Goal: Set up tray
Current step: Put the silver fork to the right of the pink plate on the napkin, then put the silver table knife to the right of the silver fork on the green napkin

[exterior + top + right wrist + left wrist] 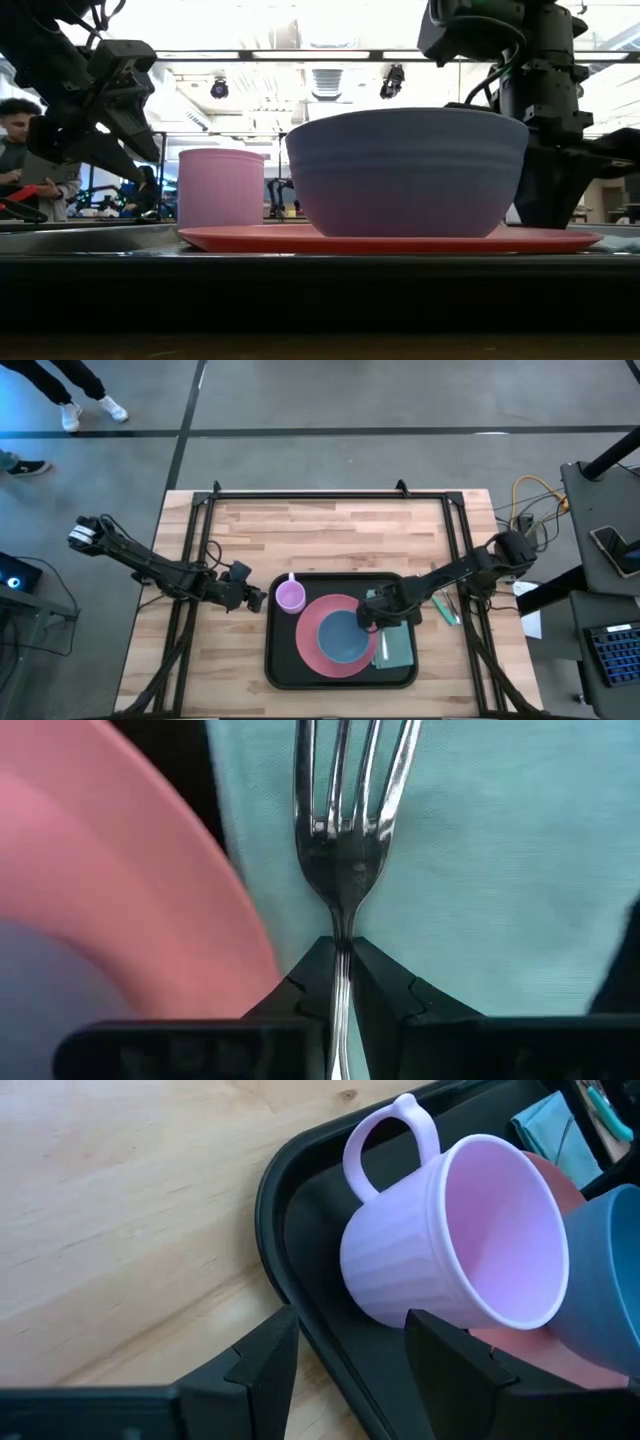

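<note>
The black tray (280, 670) lies at the table's near middle. On it are the pink plate (312, 630) with the blue bowl (345, 640) standing on it, a lilac cup (290, 596) upright at the tray's far left corner, and a teal napkin (398, 648) lying flat to the right of the plate. My left gripper (345, 1365) is open at the tray's left rim (275, 1250), just short of the cup (440, 1250). My right gripper (342, 955) is over the napkin's far end, shut on a metal fork (345, 820). My right gripper pinches the fork by its neck (341, 925), just behind the tines, between its two fingertips. The fork lies along the fingers, and its tines point away over the teal napkin (500, 870). I cannot tell whether the fork touches the napkin.
A small green-handled item (447, 610) lies on the wood to the right of the tray. Dark frame rails (190, 550) run along the table's left, right and far sides. Bare wood (330, 535) spreads beyond the tray. A person (20, 140) sits in the room behind.
</note>
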